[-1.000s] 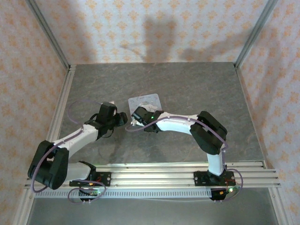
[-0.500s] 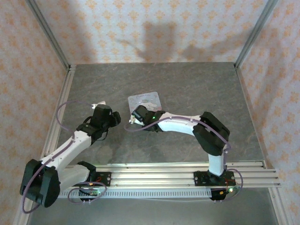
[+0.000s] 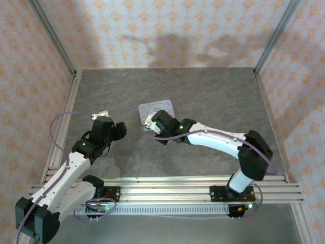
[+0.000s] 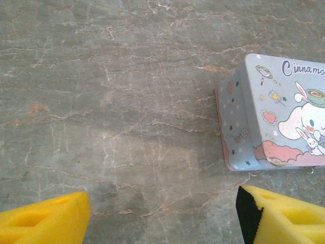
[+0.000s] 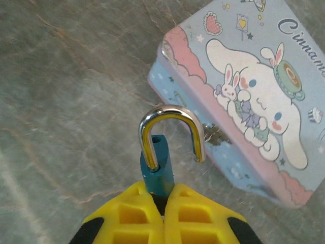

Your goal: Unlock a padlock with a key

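The padlock is a small teal block with a silver shackle that stands swung open, one leg free of the body. My right gripper is shut on the padlock's lower body and holds it upright just in front of the tin's latch. From above, this gripper sits at the tin's near-left corner. My left gripper is open over bare table, its yellow fingers wide apart with nothing between them. It hangs left of the tin. The key is out of view.
A pale blue-and-pink cartoon tin lies flat at the table's middle; its corner reaches into the left wrist view. Grey stone-patterned tabletop spreads around it. Papered walls with metal posts enclose the table.
My left arm has drawn back to the left, away from the right gripper, and its jaws have spread wider. The right arm has risen higher, still holding the padlock by the tin.
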Available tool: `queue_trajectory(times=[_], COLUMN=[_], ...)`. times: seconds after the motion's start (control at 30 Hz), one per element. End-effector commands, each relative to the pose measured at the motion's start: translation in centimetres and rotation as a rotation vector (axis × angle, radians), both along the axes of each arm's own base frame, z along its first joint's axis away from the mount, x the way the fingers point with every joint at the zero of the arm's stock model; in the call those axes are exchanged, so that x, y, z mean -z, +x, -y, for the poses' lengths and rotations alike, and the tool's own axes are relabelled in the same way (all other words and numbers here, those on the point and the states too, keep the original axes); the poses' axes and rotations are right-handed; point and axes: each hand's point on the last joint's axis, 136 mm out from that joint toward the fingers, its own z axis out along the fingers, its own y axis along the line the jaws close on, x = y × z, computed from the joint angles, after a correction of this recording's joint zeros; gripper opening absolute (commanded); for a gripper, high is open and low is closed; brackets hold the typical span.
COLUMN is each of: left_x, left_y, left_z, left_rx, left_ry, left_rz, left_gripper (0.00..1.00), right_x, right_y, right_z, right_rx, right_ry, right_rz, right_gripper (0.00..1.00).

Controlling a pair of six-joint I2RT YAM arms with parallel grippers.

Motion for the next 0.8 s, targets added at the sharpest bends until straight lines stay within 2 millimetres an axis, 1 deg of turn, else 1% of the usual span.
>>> queue_trajectory(times=[0.0, 0.1, 0.23, 0.27, 0.33, 0.4, 0.5, 0.57, 0.63, 0.77], left_x=[-0.3, 0.5, 1.5, 1.6, 1.4, 1.4, 1.6, 2.0, 2.5, 3.3], left_y=[-0.7, -0.7, -0.2, 0.0, 0.2, 0.2, 0.2, 0.3, 0.4, 0.5], left_z=[-0.5, 0.8, 2.8, 3.3, 4.6, 5.8, 7.4, 8.4, 9.3, 10.3], left_rx=[-0.013, 0.027, 0.069, 0.082, 0.116, 0.148, 0.183, 0.199, 0.209, 0.225], left_ry=[-0.001, -0.054, -0.134, -0.150, -0.171, -0.164, -0.130, -0.127, -0.130, -0.125], left_rz=[-0.026, -0.069, -0.125, -0.127, -0.122, -0.125, -0.139, -0.145, -0.149, -0.166], left_gripper=[0.77, 0.77, 0.76, 0.73, 0.69, 0.69, 0.69, 0.69, 0.70, 0.70], right_x=[-0.3, 1.0, 3.6, 4.4, 5.7, 7.0, 8.4, 8.9, 9.6, 11.2], right_y=[-1.5, -0.6, 1.9, 2.4, 2.9, 3.1, 3.1, 2.9, 2.4, 1.3], right_z=[1.6, 4.5, 10.0, 11.3, 13.4, 14.7, 15.4, 15.1, 14.5, 14.0], right_rx=[0.173, 0.340, 0.579, 0.640, 0.733, 0.791, 0.842, 0.853, 0.852, 0.874], right_ry=[0.125, 0.125, 0.033, 0.004, -0.041, -0.066, -0.067, -0.059, -0.040, -0.026], right_rz=[-0.196, -0.298, -0.362, -0.390, -0.455, -0.512, -0.575, -0.609, -0.657, -0.729], right_gripper=[0.00, 0.00, 0.00, 0.00, 0.00, 0.00, 0.00, 0.00, 0.00, 0.00])
